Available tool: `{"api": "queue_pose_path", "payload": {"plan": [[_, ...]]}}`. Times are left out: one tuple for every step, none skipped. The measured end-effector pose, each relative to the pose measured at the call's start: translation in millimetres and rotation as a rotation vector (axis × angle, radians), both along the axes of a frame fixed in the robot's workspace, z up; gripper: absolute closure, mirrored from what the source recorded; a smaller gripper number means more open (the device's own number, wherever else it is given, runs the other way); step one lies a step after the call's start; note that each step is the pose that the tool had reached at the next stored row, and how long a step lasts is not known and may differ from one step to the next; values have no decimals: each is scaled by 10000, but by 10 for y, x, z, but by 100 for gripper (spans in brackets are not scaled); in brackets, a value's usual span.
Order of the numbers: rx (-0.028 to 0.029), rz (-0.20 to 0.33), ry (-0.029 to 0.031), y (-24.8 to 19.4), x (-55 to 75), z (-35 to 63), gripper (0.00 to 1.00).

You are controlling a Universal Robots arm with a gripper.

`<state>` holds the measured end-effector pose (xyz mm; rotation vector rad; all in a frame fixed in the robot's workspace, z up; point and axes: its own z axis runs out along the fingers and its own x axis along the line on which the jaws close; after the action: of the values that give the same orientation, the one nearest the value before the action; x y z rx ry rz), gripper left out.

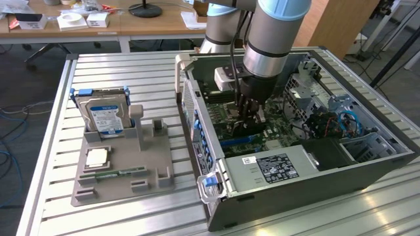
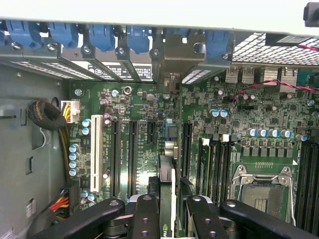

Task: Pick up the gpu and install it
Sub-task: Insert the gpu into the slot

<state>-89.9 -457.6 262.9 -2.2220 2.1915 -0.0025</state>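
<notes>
My gripper (image 1: 247,123) reaches down into the open computer case (image 1: 196,113), over the motherboard (image 2: 239,114). Its black fingers (image 2: 144,219) stand on either side of the gpu (image 2: 167,174), a thin black card seen edge-on in the wrist view, and the gripper (image 2: 172,211) is shut on it. The card stands upright along an expansion slot, between the long black slots (image 2: 132,154). Its pale metal end bracket (image 2: 172,55) lies at the case's rear slot openings, beside the blue clips (image 2: 102,35). In the exterior view the gpu (image 1: 244,132) shows dark under the fingers, just above a blue slot (image 1: 237,141).
A grey holder (image 1: 125,169) at the exterior view's left carries a hard drive (image 1: 105,115), a processor chip (image 1: 96,157) and a green memory stick (image 1: 118,173). Inside the case are the power supply (image 1: 276,167), a drive cage (image 1: 308,91) and cables (image 1: 335,123). The empty processor socket (image 2: 261,191) lies near the fingers.
</notes>
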Motion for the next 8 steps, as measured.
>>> {"api": "queue_pose_path", "payload": {"plan": [[0, 1, 0, 0, 0, 0, 74], [-1, 1, 0, 0, -10, -1, 74], [-1, 0, 1, 0, -10, -6, 74], [-1, 0, 0, 0, -10, -6, 74], [-2, 0, 1, 0, -10, -7, 74], [0, 1, 0, 0, -9, -10, 74], [2, 1, -1, 0, -9, -14, 74], [1, 1, 0, 0, -9, -17, 74]]}}
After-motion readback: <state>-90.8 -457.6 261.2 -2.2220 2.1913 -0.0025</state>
